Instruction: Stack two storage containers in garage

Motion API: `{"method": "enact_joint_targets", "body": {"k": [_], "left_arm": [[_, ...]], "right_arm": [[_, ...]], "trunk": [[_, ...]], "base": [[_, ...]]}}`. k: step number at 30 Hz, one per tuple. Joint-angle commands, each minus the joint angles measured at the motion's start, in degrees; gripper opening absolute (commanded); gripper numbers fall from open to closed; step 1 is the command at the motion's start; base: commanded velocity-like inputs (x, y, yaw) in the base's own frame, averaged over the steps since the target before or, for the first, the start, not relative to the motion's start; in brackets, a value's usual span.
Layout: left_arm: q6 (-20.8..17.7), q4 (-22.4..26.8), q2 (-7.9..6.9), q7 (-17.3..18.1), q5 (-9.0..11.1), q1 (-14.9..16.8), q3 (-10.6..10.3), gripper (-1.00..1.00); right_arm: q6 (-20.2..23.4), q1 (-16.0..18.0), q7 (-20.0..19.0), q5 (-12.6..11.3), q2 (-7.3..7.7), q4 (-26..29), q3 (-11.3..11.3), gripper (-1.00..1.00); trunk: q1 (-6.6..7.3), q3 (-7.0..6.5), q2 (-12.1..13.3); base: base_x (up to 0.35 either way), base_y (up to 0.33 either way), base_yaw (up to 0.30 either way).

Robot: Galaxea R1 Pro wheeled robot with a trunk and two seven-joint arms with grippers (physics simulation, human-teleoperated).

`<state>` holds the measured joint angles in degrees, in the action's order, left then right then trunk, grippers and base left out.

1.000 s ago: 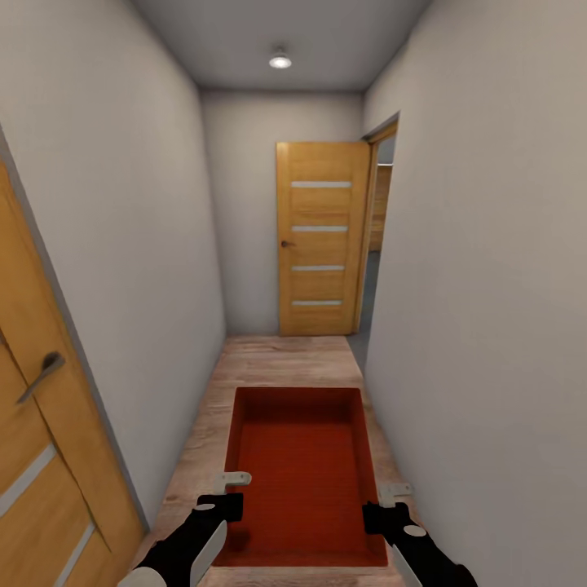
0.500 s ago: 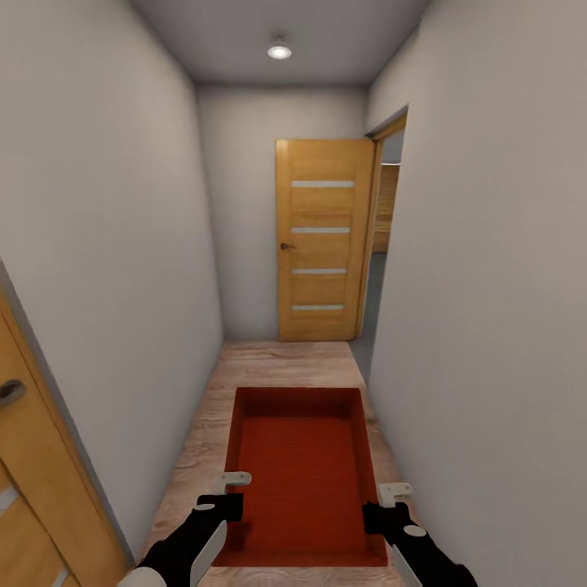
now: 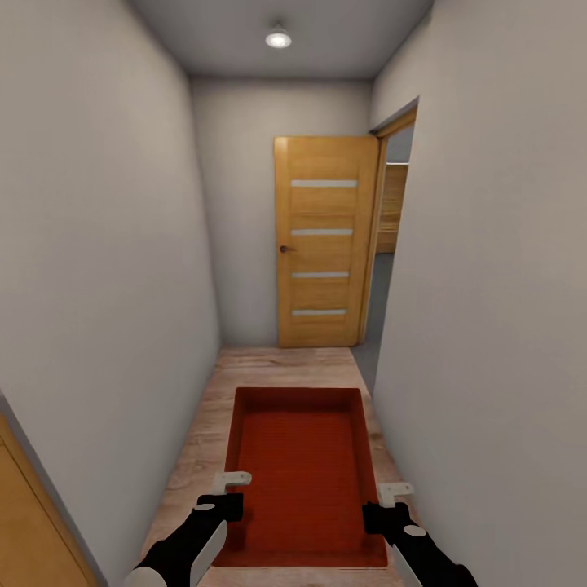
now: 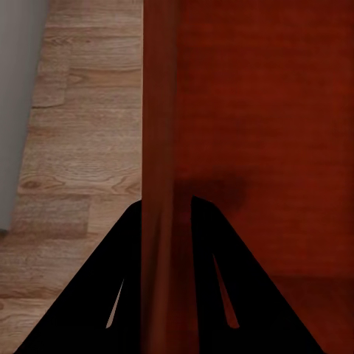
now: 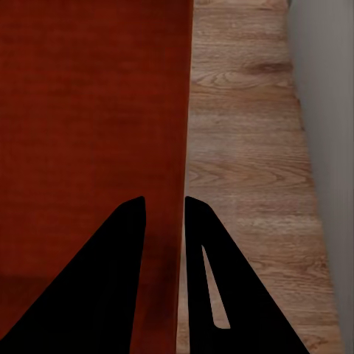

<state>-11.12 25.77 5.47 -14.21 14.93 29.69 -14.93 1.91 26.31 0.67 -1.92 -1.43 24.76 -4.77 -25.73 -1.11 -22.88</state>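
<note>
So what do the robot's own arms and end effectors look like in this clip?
Both arms are glossy black with white panels on the forearms. In the head view the left end effector and right end effector each have a black wrist block topped by a small pale grey bracket-like finger. In the wrist views the fingers appear as flat black wedges with narrow slots. No cables or markings are visible.

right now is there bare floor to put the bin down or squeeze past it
Bare wood floor lies ahead, between the container and the door. Beside the container it is crowded: narrow strips to either wall.
</note>
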Motion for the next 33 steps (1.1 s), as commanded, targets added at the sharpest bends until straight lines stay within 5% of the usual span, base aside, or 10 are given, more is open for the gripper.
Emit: {"method": "enact_joint_targets", "body": {"k": [1, 33], "left_arm": [[-0.1, 0.1, 3.58, -0.6, 1.2, -0.1, -4.0, -1.00], [-0.1, 0.1, 3.58, -0.6, 1.2, -0.1, -4.0, -1.00]], "right_arm": [[0.2, 0.1, 0.1, -1.7, -2.61, 3.2, 0.7, -1.00], [0.2, 0.1, 0.1, -1.7, -2.61, 3.2, 0.6, -1.00]], "trunk": [[-0.05, 0.03, 0.0], [-0.05, 0.03, 0.0]], "base": [[0.329, 0.000, 0.000], [0.322, 0.073, 0.000]]}}
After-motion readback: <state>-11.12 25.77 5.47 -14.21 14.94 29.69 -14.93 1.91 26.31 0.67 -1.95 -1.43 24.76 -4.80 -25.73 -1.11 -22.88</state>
